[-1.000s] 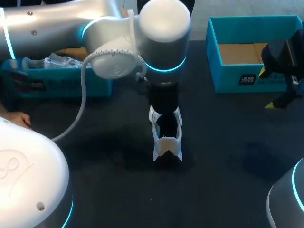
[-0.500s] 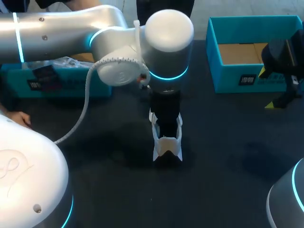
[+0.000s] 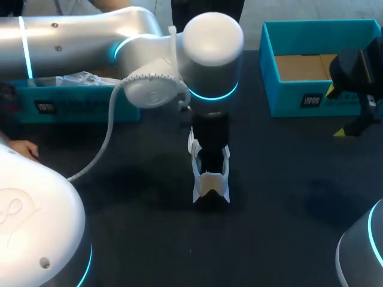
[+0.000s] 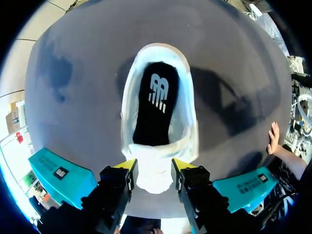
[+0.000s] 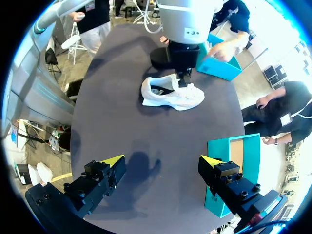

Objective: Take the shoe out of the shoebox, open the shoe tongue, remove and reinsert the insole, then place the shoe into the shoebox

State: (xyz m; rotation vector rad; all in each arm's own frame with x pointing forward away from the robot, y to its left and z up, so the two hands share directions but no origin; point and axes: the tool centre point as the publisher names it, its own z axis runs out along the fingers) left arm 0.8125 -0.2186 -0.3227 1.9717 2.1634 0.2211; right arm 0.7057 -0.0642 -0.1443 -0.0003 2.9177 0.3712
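Note:
A white shoe (image 3: 210,182) with a black insole (image 4: 152,105) stands on the dark table, mid-table. My left arm comes in from the left, and its gripper (image 4: 153,168) is down on the shoe's front part. Both yellow fingertips (image 4: 127,165) press the white tongue (image 4: 155,173) from two sides. The right wrist view has the same shoe (image 5: 171,96) lying ahead, under my left arm. An open blue shoebox (image 3: 311,69) with a cardboard floor sits at the back right. My right gripper (image 5: 161,163) hangs open near this shoebox (image 5: 229,168), holding nothing.
A second blue box (image 3: 75,101) holding clear wrapping stands at the back left. A person's hand (image 3: 23,148) rests at the table's left edge, and another hand (image 5: 229,46) touches that box in the right wrist view.
My left arm's upper links swung slightly right and its gripper settled a little lower on the shoe, fingers narrowing a touch. Shoe and right arm stayed put.

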